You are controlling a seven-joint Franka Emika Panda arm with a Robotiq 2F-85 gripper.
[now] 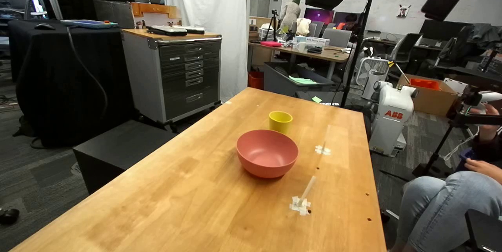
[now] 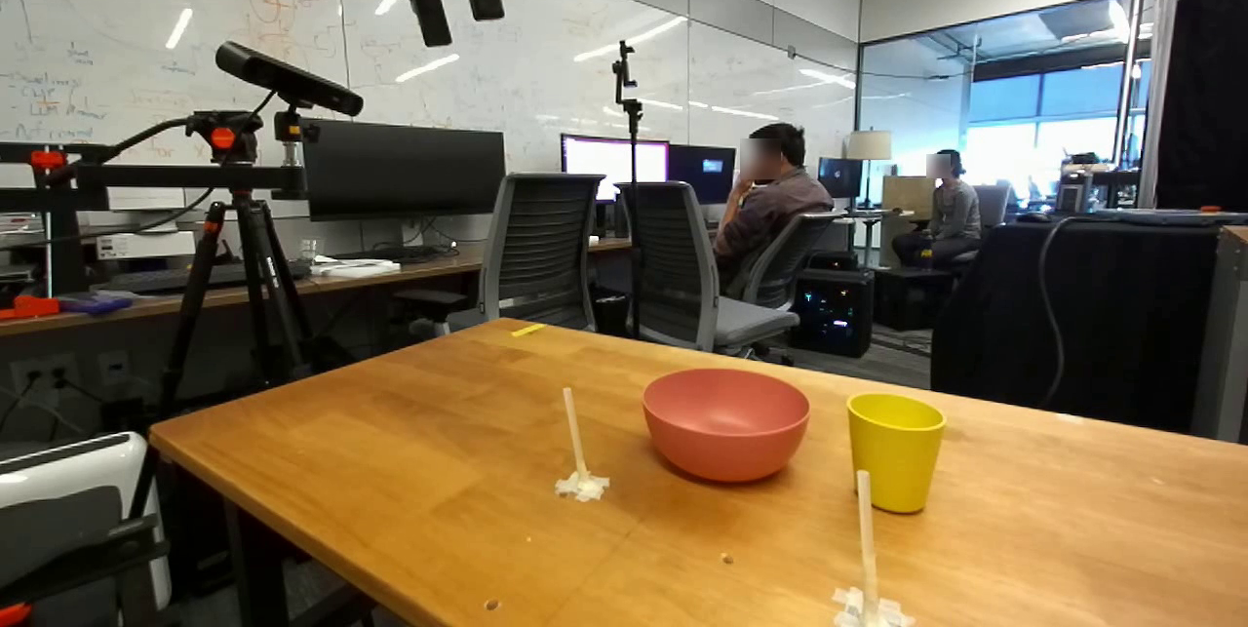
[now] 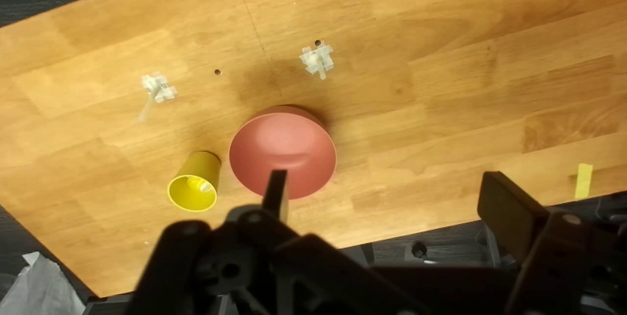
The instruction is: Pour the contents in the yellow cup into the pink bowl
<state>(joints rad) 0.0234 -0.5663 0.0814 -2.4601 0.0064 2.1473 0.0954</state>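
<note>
The yellow cup (image 1: 280,122) stands upright on the table beside the pink bowl, a small gap apart. It also shows in an exterior view (image 2: 895,461) and in the wrist view (image 3: 204,164). The contents (image 3: 200,184), small pale yellow and whitish pieces, lie inside the cup in the wrist view. The pink bowl (image 1: 266,154) stands upright and looks empty; it also shows in an exterior view (image 2: 726,432) and in the wrist view (image 3: 283,146). My gripper (image 3: 384,178) is open and empty, high above the table, and hangs at the top of an exterior view (image 2: 460,18).
Two thin pale sticks stand taped to the wooden table (image 1: 188,189), one stick (image 2: 577,442) near the bowl and one stick (image 2: 866,539) near the cup. A strip of yellow tape (image 3: 583,180) is near the table edge. A person (image 1: 451,201) sits beside the table.
</note>
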